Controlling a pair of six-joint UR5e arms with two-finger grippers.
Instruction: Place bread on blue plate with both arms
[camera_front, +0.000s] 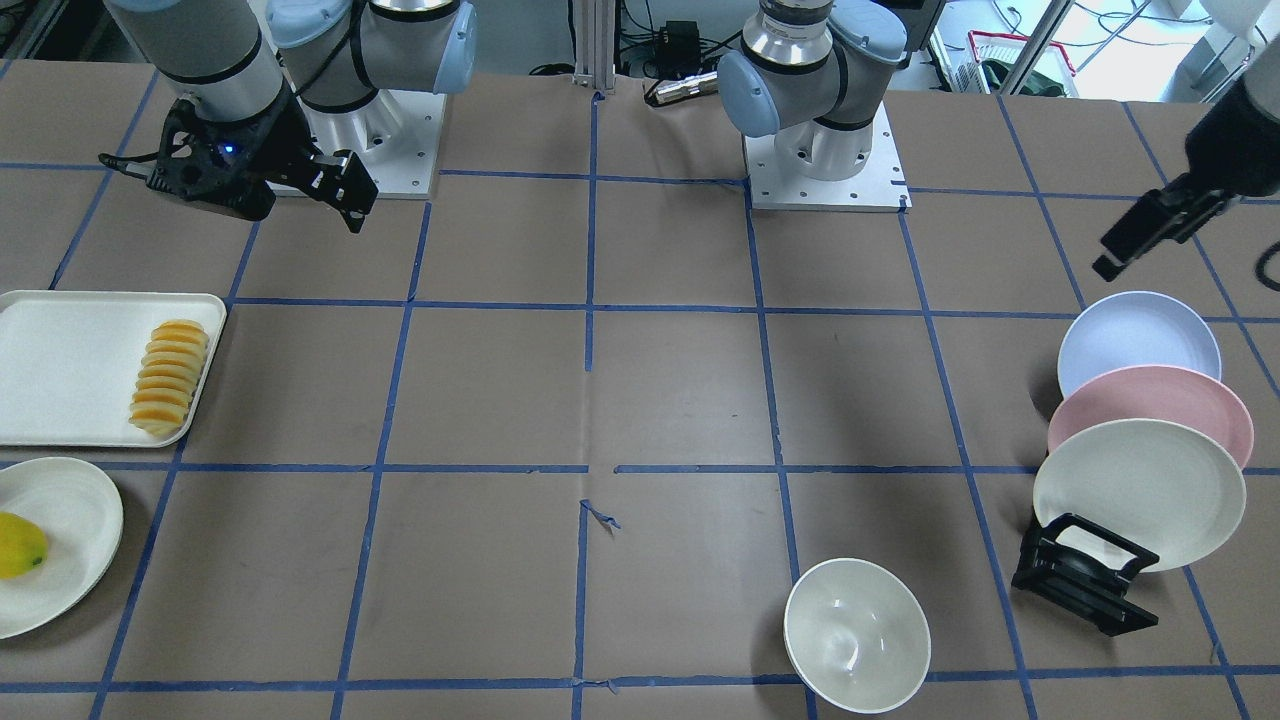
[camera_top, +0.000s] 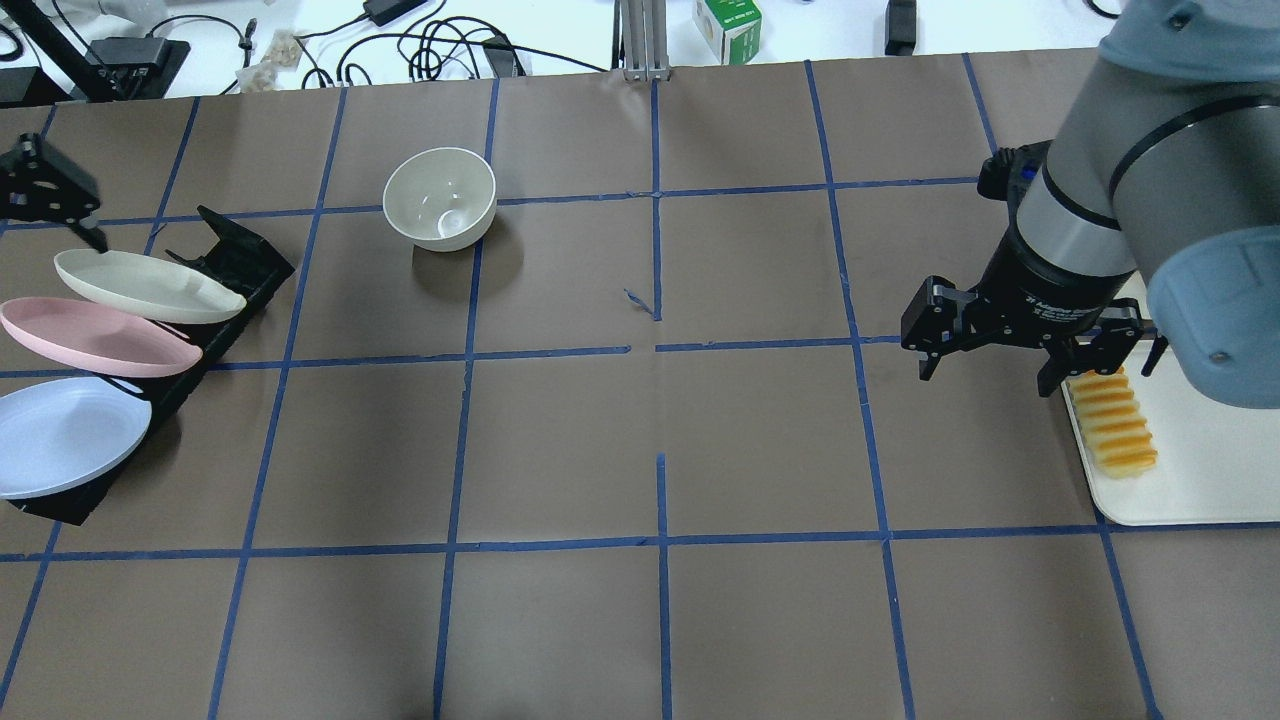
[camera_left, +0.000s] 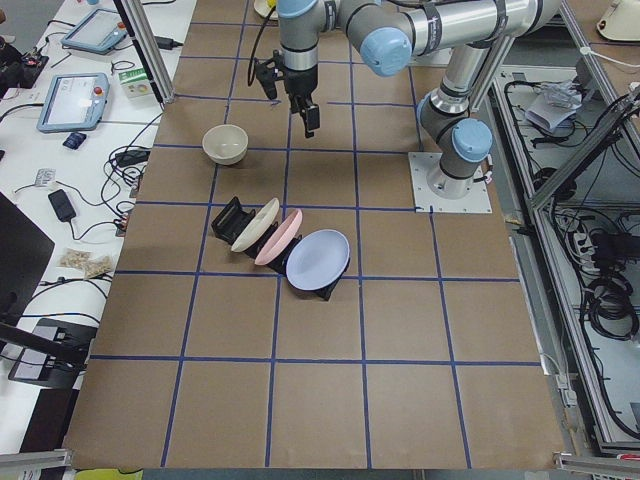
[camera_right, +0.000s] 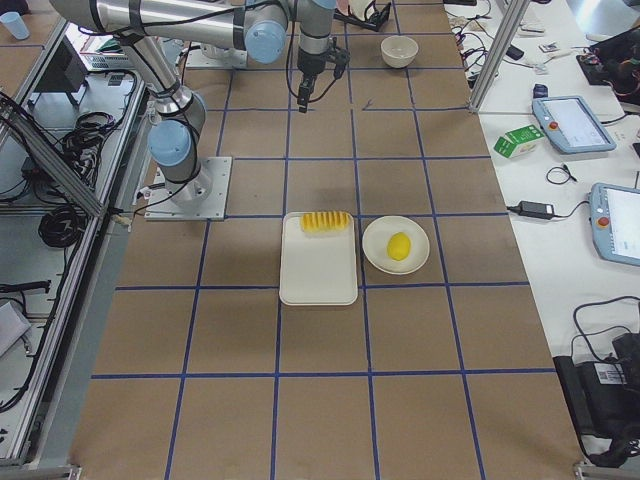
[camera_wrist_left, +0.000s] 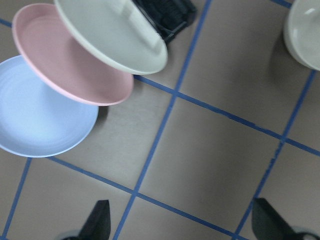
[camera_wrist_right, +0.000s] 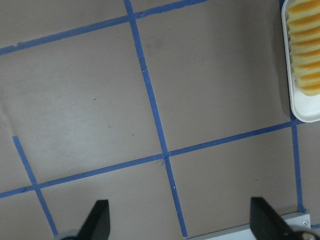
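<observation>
Hovering w/ my right gripper (camera_top: 988, 372) spread & empty. The bread (camera_top: 1112, 420) sits on the white tray (camera_top: 1200, 480) at its inner edge, just to my outer side, long axis fwd-back. Far across, the blue plate (camera_top: 60, 435) leans beside the left gripper (camera_wrist_left: 184, 222), also spread.

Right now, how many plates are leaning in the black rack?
3, all in the black rack: the cream-white plate nearest the bowl, the pink plate in the middle, the blue plate at the other end. None seems hidden.
</observation>
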